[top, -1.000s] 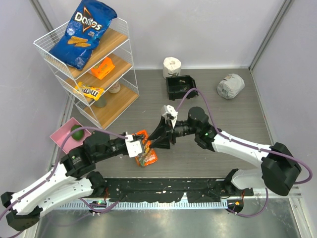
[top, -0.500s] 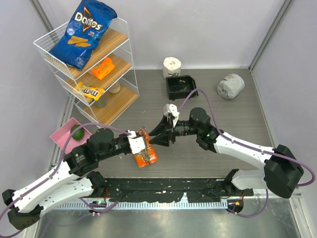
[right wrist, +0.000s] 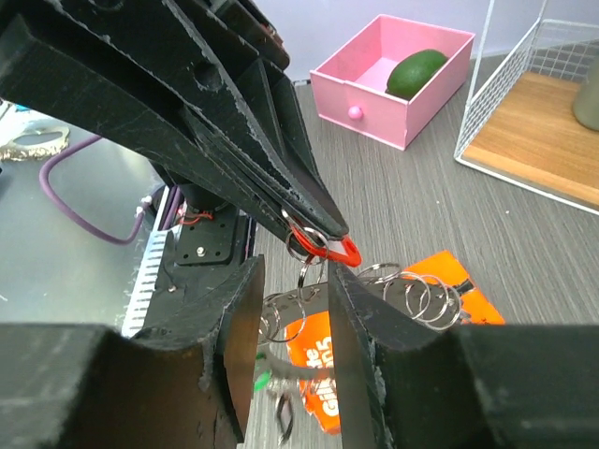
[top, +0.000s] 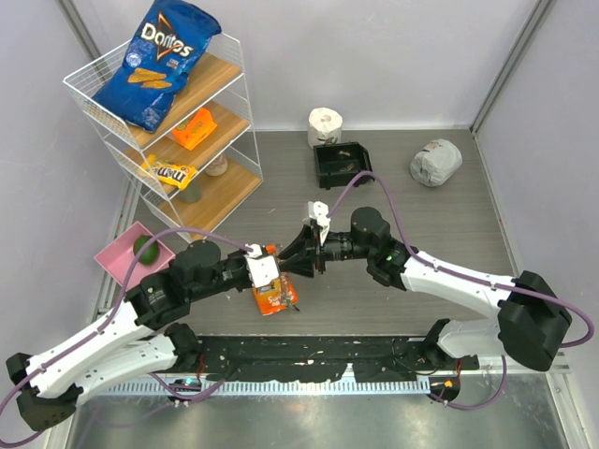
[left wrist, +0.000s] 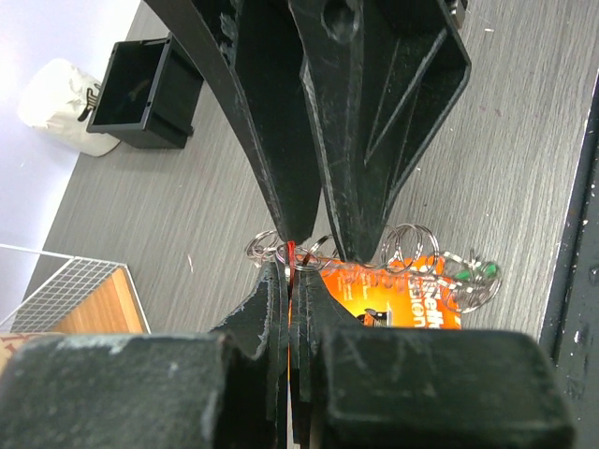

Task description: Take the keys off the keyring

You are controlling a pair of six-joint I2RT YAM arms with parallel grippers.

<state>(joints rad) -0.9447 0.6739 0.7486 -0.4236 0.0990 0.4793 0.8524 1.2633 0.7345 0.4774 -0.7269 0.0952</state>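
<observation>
While both claws met above the orange packet (top: 277,299) at mid-surface (top: 449,206), the left claw (left wrist: 288,281) pinched the red-headed key (right wrist: 329,249) tight; the right claw (right wrist: 295,273) stood narrowly parted just beside it, and the keyring (left wrist: 412,248) trailed in silvery loops over the packet.

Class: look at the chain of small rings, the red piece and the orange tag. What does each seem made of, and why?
The small rings: shiny silvery wire, likely steel; bright glints, thin coils. The red piece: glossy, probably plastic or a coating; too little shows. The orange tag: flat, printed white lettering, likely plastic or card, smooth.
</observation>
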